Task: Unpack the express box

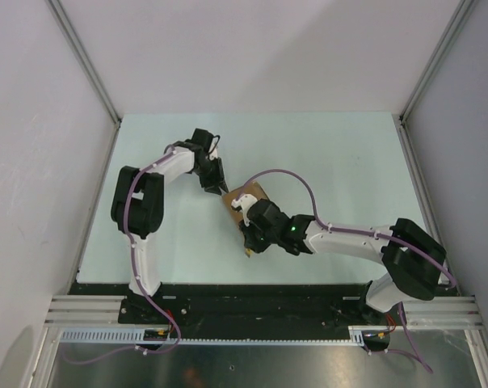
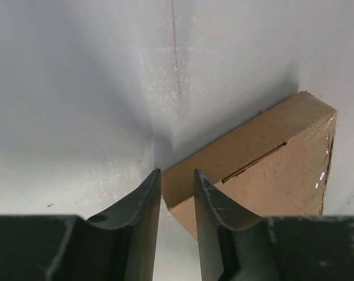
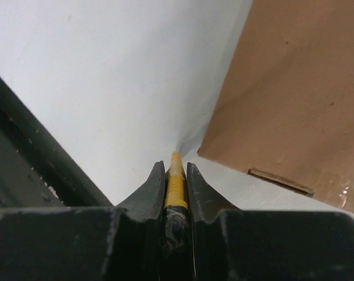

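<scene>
**Knife clenched on the right, left jaws at the box corner**

The box [image 1: 242, 196] lies flat on the table [image 1: 341, 162], near its middle and between the two grippers. Its lid is down; in the left wrist view a thin slit runs along the flap edge, and shiny tape [image 2: 326, 153] covers the far end.

The left gripper [image 1: 217, 184] comes at the box from the far left. In its own view its jaws stand a little apart, with one box [image 2: 265, 170] corner showing in the gap between them. Whether the fingers [image 2: 146, 202] pinch that corner or only hang over it, I cannot tell.

The right gripper [image 1: 249, 246] sits just near-side of the box, pointing toward the near edge. It is clenched on a yellow knife [image 3: 175, 180], whose tip pokes out past the fingertips. The box [image 3: 294, 99] lies just on the far side of that tip, apart from it.
</scene>
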Available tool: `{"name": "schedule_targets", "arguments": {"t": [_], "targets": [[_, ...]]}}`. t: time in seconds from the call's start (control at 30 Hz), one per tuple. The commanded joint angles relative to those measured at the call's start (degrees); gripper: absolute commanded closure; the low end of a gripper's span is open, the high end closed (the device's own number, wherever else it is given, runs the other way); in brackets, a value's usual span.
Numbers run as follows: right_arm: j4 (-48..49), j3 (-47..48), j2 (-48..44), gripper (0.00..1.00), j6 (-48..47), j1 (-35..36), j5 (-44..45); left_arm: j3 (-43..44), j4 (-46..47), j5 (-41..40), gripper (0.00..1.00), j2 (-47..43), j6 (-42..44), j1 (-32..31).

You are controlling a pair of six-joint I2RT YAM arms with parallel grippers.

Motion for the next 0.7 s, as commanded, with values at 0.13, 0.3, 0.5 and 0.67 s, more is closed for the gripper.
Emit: {"name": "schedule_targets", "arguments": {"t": [0.13,0.3,0.5,0.67], "targets": [[1.34,2.05,-1.06,1.0,2.25,0.07,15.56,-1.22,-0.06,5.54,0.66,-1.08,3.05,-1.04],[-0.68,1.97,-1.41,1.0,4.97,-0.81,22.76,-4.12,0.11,5.36,0.68,-2.84,2.96,-2.54],[-3.93,1.97,-3.43,1.0,5.06,-4.41,27.78,-6.59,0.12,4.04,0.68,-5.12,4.98,-2.72],[-3.15,1.88,-2.56,1.0,3.66,-9.95,26.46,-5.45,0.64,7.03,0.67,-5.3,6.03,-4.12]]}}
